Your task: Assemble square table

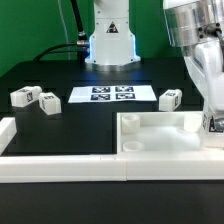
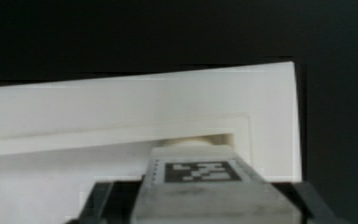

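Note:
The white square panel (image 1: 165, 131) lies flat at the exterior view's right, against the border wall; the wrist view shows its top and edge (image 2: 140, 110). My gripper (image 1: 212, 120) stands over the panel's right end. In the wrist view my gripper (image 2: 202, 197) is shut on a white block leg (image 2: 202, 170) with a black-and-white tag, its dark fingers (image 2: 105, 203) on either side. The leg's far end sits at a round corner socket (image 2: 202, 143). Three more legs lie on the black table: two at the left (image 1: 22, 97) (image 1: 47, 102), one near the panel (image 1: 168, 99).
The marker board (image 1: 110, 95) lies flat in the middle at the back. The long low white border wall (image 1: 90, 166) runs along the front and turns up at the left (image 1: 6, 130). The robot base (image 1: 110, 45) stands behind.

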You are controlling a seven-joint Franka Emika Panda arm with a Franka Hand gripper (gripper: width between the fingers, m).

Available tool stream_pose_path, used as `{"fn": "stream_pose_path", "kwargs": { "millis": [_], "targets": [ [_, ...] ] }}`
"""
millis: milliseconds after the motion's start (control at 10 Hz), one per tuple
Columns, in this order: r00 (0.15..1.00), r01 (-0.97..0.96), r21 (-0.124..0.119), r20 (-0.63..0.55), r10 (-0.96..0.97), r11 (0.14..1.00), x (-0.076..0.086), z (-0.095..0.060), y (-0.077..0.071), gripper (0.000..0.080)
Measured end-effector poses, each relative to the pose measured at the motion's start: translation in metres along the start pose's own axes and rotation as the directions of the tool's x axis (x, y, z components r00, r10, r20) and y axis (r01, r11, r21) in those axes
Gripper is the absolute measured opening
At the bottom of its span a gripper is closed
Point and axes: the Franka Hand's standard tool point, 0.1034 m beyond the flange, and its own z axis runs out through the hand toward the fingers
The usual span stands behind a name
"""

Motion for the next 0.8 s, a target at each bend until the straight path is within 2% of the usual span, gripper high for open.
{"fn": "stream_pose_path", "kwargs": {
  "millis": [100, 200, 300, 400, 500, 700, 800],
  "targets": [
    [0.997, 0.079, -0.003, -0.002, -0.079, 0.997, 0.0005, -0.0004, 0.0001, 0.0293],
    [0.972, 0.235, -0.014, 0.003, -0.235, 0.972, 0.0020, -0.0018, 0.0000, 0.0493],
    [0.900, 0.437, -0.015, 0.003, -0.437, 0.900, 0.0051, -0.0017, -0.0001, 0.0493],
    [0.844, 0.536, -0.019, 0.008, -0.536, 0.844, 0.0046, -0.0008, 0.0013, 0.0615],
    [0.836, 0.548, -0.020, 0.008, -0.548, 0.836, 0.0046, -0.0008, 0.0013, 0.0639],
    [0.744, 0.668, -0.019, 0.010, -0.668, 0.744, 0.0054, -0.0010, 0.0011, 0.0648],
    [0.635, 0.772, -0.046, 0.009, -0.772, 0.634, 0.0063, -0.0018, 0.0024, 0.0649]
  ]
}}
